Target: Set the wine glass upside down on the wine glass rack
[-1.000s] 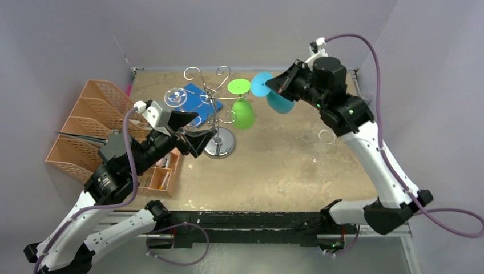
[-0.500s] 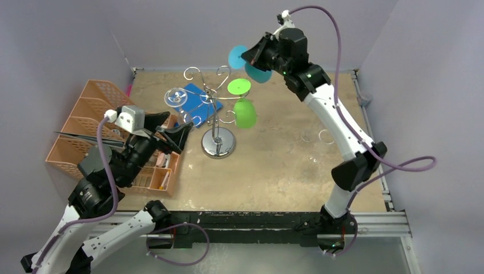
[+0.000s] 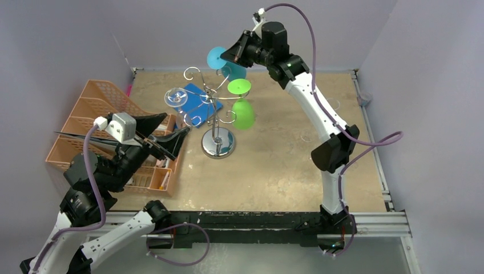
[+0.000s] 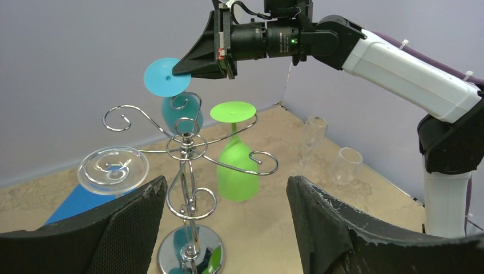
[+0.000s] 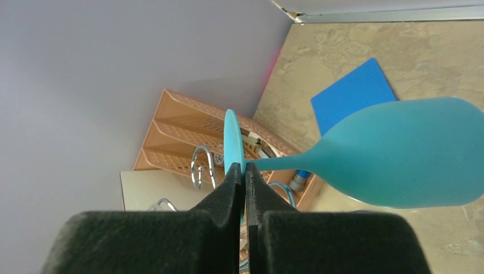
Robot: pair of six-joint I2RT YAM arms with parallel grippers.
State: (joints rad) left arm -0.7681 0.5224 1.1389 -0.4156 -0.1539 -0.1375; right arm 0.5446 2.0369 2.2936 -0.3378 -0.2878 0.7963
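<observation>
Wine glass [image 5: 399, 154], teal, foot pinched in right claw [image 5: 244, 171]; two others [image 4: 237, 171] [image 4: 113, 169] hang on rack [image 4: 184, 151]; left claw [image 4: 224, 185] agape, apparently empty.

Orange mesh desk organiser [image 3: 80, 123] stands at the left edge of the tan table [image 3: 274, 171]; the contents of its front compartments are not identifiable. Blue flat pad [image 3: 200, 98] lies beside it, toward the back. Green wine glass [image 4: 237, 168] hangs inverted. Clear glass [image 4: 113, 167] is to its left, foot uppermost, bowl hidden. Near the right edge stand a clear stemmed glass [image 4: 313, 134] and a short clear cup [image 4: 346, 165].
</observation>
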